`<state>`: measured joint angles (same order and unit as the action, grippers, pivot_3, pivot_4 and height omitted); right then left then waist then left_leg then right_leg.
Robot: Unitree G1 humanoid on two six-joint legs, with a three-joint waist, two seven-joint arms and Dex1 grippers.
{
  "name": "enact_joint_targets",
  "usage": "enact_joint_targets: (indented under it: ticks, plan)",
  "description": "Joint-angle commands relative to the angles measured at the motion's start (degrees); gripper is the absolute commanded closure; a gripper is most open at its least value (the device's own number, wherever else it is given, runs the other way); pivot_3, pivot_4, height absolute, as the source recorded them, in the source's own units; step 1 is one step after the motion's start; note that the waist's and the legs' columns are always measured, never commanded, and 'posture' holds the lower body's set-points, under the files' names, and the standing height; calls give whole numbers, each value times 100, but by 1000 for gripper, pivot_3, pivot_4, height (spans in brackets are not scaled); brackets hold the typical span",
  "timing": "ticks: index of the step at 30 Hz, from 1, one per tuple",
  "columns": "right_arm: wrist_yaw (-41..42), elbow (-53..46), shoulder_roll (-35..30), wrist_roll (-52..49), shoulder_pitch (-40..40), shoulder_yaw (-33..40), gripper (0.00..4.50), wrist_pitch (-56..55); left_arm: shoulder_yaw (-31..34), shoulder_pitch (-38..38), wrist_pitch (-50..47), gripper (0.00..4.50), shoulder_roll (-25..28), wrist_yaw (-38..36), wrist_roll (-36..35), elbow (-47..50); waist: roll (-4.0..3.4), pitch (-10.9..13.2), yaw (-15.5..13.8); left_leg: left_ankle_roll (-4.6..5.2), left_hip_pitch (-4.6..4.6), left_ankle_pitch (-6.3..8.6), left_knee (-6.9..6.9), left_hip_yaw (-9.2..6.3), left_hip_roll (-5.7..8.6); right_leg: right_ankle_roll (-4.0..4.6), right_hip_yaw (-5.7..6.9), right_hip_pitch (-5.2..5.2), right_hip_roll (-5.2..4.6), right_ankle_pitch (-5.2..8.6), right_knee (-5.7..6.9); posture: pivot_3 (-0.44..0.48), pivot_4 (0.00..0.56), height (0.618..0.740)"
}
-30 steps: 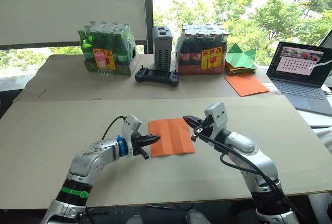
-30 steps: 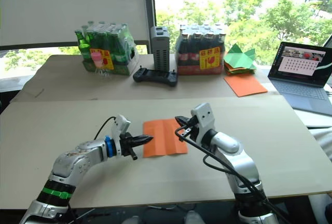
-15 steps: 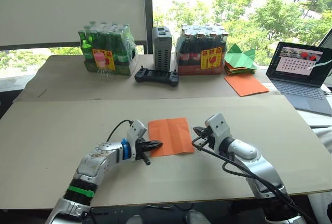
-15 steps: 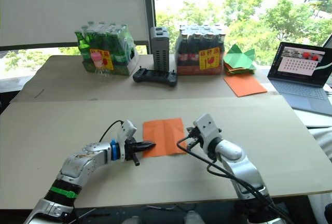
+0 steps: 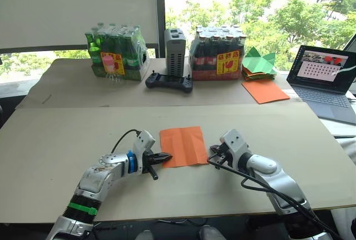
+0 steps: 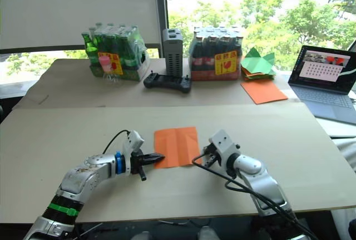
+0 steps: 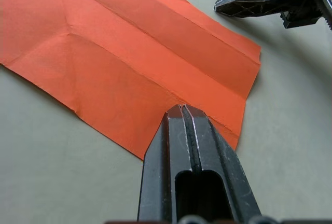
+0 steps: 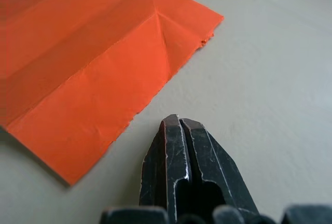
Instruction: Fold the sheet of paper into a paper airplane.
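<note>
Sheet of paper [image 5: 182, 146], bright orange and creased, lies flat on the front table [image 5: 50, 140] between both grippers. Left gripper [image 5: 165, 157] has fingers pressed together, tip over the sheet's near-left corner. Right gripper [image 5: 211, 158], fingers likewise together, sits just beside the sheet's right edge.

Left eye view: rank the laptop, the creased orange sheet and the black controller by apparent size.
1. laptop
2. sheet of paper, though it lies nearer the camera
3. black controller
</note>
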<state>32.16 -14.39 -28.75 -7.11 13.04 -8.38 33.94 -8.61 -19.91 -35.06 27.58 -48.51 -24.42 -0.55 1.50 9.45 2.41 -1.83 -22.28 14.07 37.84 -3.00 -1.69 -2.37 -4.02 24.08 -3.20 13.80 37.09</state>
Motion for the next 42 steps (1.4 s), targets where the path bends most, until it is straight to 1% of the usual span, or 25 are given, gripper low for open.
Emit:
enact_joint_targets:
  ticks: [1,5,9,16,30,42]
  plan:
    - [301,-577,-79,-382,-167,180,4481,116,32,51,15,4500,78,-27,101,93,0,0,5,0,0,0,0,-1,-1,0,0,0,1,0,0,0,150,740]
    - [573,-1028,-124,-801,-351,249,4481,311,7,33,19,4500,67,-58,127,52,0,0,20,0,4,0,0,0,-1,0,-1,-1,2,0,3,0,150,740]
    - [712,-1328,-87,-1095,-436,91,4481,517,-55,-88,48,4500,37,-91,199,-63,0,0,5,0,4,0,0,-1,-1,0,0,-3,2,0,2,0,150,740]
    - [724,-1458,-143,-1087,-511,-229,4481,652,-27,-130,42,4500,20,-138,273,-84,0,0,5,0,4,0,1,-1,-1,0,0,-3,2,0,2,0,150,740]
    - [413,-1468,-109,-933,-595,-458,4481,766,7,-73,21,4500,13,-129,307,-30,0,0,5,0,4,0,1,-1,-1,0,0,-2,2,0,2,0,150,740]
    - [-41,-1572,145,-891,-658,-487,4481,901,-31,-69,17,4500,2,-141,325,-27,0,0,5,0,4,0,1,-1,-1,0,0,-2,2,0,2,0,150,740]
